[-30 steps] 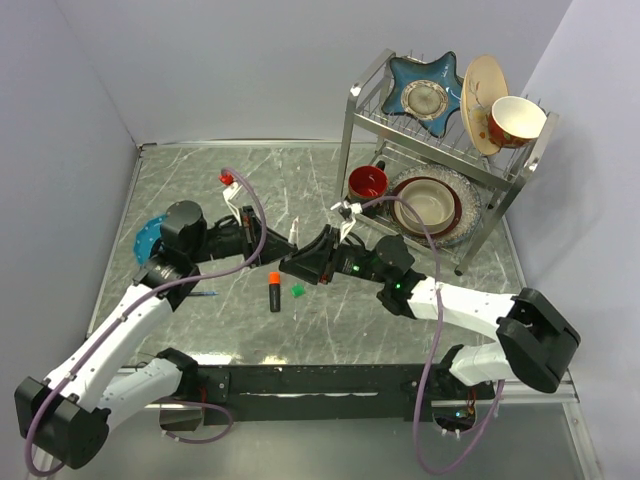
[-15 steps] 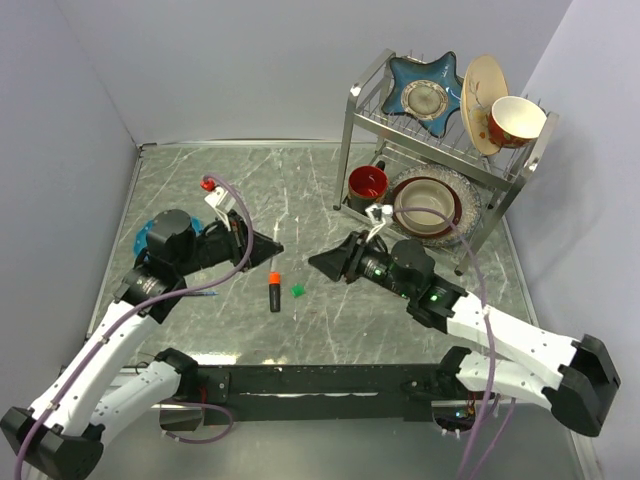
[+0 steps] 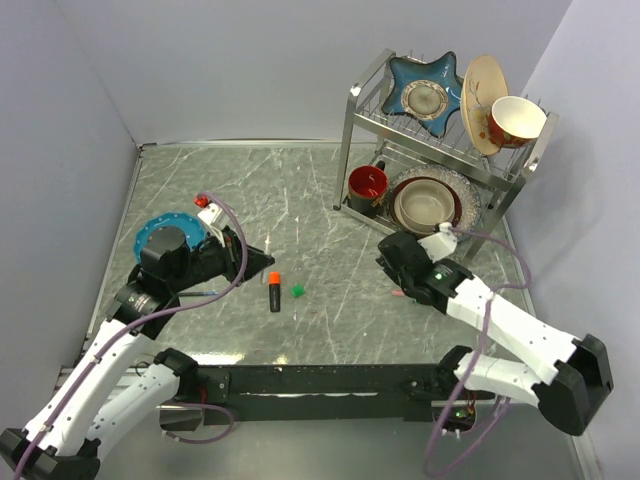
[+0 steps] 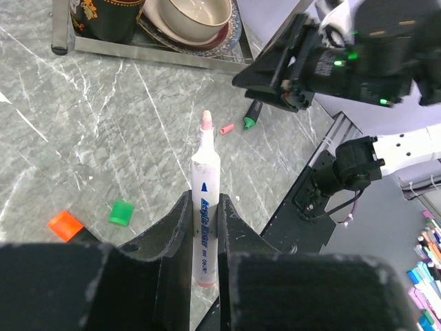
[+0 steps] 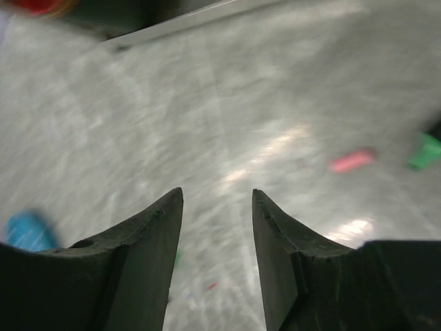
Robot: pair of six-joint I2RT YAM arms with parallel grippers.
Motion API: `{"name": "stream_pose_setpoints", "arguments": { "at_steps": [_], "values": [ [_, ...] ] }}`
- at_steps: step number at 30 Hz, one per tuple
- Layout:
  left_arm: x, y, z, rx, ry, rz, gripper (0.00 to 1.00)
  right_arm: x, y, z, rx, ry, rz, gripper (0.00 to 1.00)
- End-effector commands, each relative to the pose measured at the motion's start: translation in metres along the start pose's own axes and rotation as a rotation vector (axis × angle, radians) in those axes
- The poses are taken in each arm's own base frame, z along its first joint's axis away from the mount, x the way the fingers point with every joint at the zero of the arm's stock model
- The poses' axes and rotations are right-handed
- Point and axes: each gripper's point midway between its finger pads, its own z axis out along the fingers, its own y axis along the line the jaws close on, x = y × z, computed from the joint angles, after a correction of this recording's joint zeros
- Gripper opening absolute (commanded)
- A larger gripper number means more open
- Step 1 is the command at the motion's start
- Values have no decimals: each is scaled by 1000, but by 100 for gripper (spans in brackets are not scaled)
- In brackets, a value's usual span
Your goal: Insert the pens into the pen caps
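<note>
On the far left sits a blue plate (image 3: pixel 150 232), out of play. Just right of it, my left gripper (image 4: pixel 204 201) is clamped on the barrel of the white pen (image 4: pixel 205 172). The jaws are nearly together and the pen runs straight out between them, its pinkish bare tip pointing up. I judge it is held that way so the tip is free for a cap to be pushed on.

Near the middle of the table, right of the pen tip, lies the black marker with the orange end (image 3: pixel 274 292). The green cap (image 3: pixel 297 290) is loose just beside it on the right. I cannot tell whether that orange end is a cap or a bare tip.

Further right, my right gripper (image 5: pixel 217 200) hangs low over the table with its jaws partly apart and nothing between them. The wrist view is blurred, but the pink cap (image 4: pixel 227 129) lies on the table near it, beside the green-tipped marker (image 4: pixel 252 117). I read the open jaws as readiness to pick up that pink cap for the white pen.

The dish rack (image 3: pixel 440 150) stands at the far right.
</note>
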Motion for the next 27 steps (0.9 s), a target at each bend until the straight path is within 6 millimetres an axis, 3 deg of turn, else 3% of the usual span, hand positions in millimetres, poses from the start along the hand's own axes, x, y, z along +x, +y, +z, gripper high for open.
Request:
{"name": "stream_pose_setpoints", "arguments": {
  "at_steps": [1,5,8,14,27],
  "values": [
    [-3,-7,0,42,-14,28,1,-24,-42,1,264,-113,80,54],
    [-2,-10,0,50,-7,29,1,-17,-71,4,452,-102,190,54],
    [-3,-12,-1,57,-16,35,1,0,-85,14,535,-67,241,53],
    [1,-15,-1,51,-11,44,1,19,-98,28,590,-49,360,51],
    [4,-16,0,46,-3,51,1,23,-105,44,642,-81,446,52]
  ]
}}
